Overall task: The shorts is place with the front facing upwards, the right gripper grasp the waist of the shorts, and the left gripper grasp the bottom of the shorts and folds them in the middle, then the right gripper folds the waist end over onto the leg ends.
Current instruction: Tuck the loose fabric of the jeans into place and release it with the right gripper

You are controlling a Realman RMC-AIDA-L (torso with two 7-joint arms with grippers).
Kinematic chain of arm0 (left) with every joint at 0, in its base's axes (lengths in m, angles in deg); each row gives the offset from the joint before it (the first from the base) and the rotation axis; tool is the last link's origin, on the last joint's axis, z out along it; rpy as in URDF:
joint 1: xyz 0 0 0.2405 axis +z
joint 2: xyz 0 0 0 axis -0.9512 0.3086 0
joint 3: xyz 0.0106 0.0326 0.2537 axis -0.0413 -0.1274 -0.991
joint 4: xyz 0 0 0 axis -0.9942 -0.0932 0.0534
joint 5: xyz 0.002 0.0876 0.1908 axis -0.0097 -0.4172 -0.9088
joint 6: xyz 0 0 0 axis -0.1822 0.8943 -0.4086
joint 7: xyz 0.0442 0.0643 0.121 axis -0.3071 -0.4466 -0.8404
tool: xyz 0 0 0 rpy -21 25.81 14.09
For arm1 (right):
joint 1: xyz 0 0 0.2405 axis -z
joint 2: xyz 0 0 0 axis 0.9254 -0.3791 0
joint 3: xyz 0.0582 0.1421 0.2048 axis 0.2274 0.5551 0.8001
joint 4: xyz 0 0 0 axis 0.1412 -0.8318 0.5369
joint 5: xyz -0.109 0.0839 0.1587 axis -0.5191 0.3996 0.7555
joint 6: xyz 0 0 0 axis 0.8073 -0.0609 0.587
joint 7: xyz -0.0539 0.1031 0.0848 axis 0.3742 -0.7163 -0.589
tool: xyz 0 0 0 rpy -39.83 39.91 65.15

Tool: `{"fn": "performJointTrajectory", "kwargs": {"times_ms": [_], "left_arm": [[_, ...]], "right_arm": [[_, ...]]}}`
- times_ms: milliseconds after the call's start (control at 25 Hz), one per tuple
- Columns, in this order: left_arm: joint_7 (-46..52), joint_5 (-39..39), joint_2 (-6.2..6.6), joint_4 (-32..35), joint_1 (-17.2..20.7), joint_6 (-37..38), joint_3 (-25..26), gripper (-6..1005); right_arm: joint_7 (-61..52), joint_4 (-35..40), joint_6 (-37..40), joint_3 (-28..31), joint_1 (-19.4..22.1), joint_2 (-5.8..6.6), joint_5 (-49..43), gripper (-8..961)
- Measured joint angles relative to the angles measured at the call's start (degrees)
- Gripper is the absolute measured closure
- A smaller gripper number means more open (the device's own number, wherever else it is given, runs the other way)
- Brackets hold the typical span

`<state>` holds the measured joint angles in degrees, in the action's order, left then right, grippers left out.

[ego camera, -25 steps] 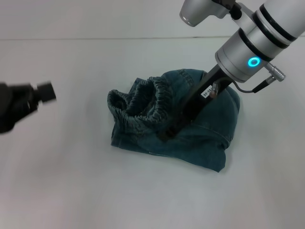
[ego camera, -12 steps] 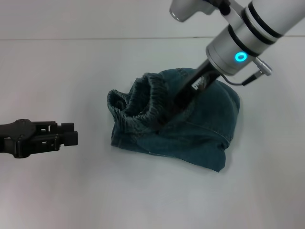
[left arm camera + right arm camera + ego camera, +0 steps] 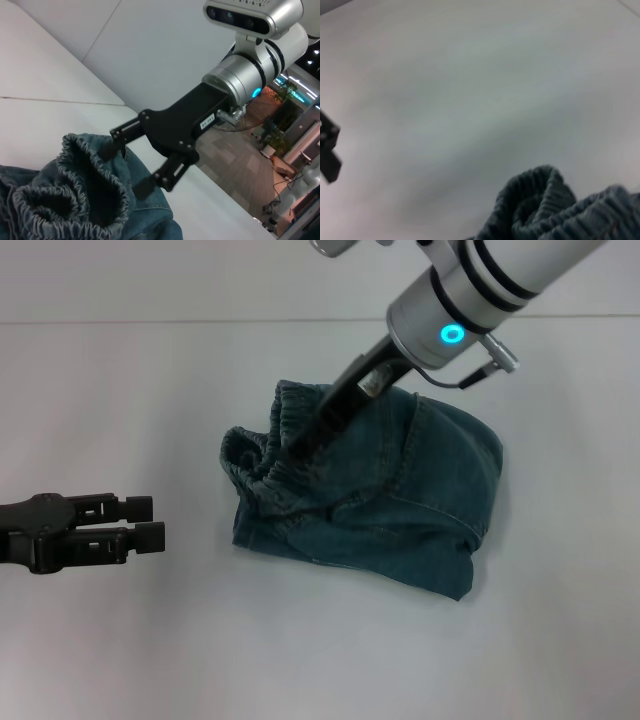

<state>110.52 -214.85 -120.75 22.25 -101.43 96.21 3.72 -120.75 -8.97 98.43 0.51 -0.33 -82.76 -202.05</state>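
The denim shorts [image 3: 420, 500] lie in a folded heap at mid-table. Their gathered elastic waist [image 3: 262, 455] is bunched up at the heap's left end. My right gripper [image 3: 298, 448] reaches down from the upper right to that waist. In the left wrist view the right gripper [image 3: 130, 161] has its fingers spread apart, with a denim fold between them beside the waist [image 3: 90, 170]. My left gripper [image 3: 148, 521] hovers open and empty over bare table, left of the shorts. I cannot make out the leg ends.
The white table [image 3: 330, 660] stretches all around the heap. In the right wrist view the waist [image 3: 540, 200] shows over bare table, with the left gripper's fingers [image 3: 329, 160] at the picture's edge.
My right gripper moved left, from the middle of the shorts to the waist. The waist shifted left, baring more flat denim. My left gripper advanced toward the shorts, then held still.
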Motion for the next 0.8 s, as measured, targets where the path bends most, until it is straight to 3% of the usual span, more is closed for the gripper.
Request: {"fn": "performJointTrajectory", "kwargs": {"times_ms": [480,800], "left_arm": [[0.3,-0.1,0.03,0.1,0.0,-1.0,0.1,223],[0.1,-0.1,-0.02,-0.5,0.0,-1.5,0.0,224]], "right_arm": [[0.3,-2.1,-6.7,0.1,-1.3,-0.18,1.3,8],[0.1,9.6,4.4,1.9,3.8,1.17,7.2,8]]}}
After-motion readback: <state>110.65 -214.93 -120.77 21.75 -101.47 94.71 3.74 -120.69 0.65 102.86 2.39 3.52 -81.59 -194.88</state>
